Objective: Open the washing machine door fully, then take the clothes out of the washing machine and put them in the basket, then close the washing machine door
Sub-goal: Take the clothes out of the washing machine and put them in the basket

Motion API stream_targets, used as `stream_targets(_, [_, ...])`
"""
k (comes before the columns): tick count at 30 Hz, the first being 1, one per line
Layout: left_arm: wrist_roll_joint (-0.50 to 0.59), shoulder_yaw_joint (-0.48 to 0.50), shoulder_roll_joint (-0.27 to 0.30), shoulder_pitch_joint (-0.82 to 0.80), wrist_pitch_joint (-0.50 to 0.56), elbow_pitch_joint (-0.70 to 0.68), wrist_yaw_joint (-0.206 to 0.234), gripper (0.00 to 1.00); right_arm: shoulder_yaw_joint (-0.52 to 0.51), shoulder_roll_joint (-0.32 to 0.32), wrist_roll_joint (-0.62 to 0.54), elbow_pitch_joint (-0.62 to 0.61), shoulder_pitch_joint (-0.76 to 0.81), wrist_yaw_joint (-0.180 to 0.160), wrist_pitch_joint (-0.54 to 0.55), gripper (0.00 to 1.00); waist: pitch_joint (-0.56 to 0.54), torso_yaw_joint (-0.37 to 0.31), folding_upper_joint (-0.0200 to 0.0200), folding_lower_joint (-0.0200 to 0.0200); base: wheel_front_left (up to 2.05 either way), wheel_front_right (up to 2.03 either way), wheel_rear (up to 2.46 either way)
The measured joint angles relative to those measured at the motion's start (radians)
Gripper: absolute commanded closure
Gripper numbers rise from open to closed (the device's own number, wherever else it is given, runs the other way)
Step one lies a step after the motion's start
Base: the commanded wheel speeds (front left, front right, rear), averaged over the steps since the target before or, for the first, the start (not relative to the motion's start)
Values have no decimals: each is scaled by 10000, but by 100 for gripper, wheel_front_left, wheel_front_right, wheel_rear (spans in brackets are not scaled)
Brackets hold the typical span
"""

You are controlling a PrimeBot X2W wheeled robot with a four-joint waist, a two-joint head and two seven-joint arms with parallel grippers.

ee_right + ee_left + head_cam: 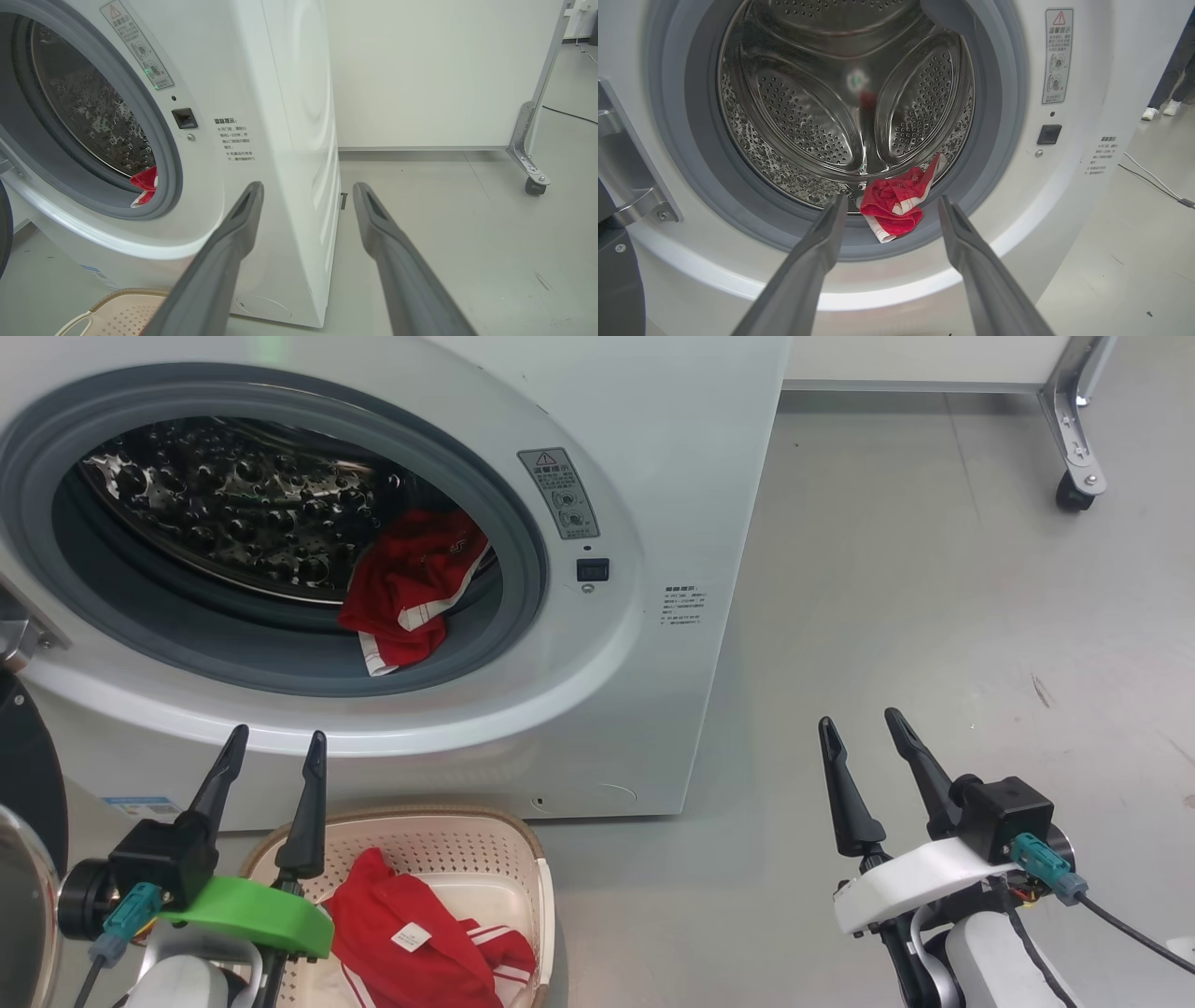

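Garment [894, 207] is draped over the lower seal [999, 140] lip of the drum [808, 116], straight ahead between the left gripper [278, 737] tips. Judged light, limp, snag-prone; its bunched top fold is best pinched. Both grippers are spread wide, nothing held; the right gripper [861, 721] is seen aside over floor [934, 569]. Basket [544, 896] is set just below the left gripper; the mouth is wide.

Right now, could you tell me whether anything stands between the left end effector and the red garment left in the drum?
Nothing visible does. The washing machine door is swung aside, and the open left end effector faces the red garment, which hangs over the grey rubber ring at the mouth of the drum.
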Motion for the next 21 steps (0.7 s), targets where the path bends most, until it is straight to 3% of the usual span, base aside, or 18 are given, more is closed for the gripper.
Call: stream_targets(21, [77,63,-128,171,0,-115,0,0,-56,12,-35,0,0,12,0,0,-69,-28,0,0,0,0,0])
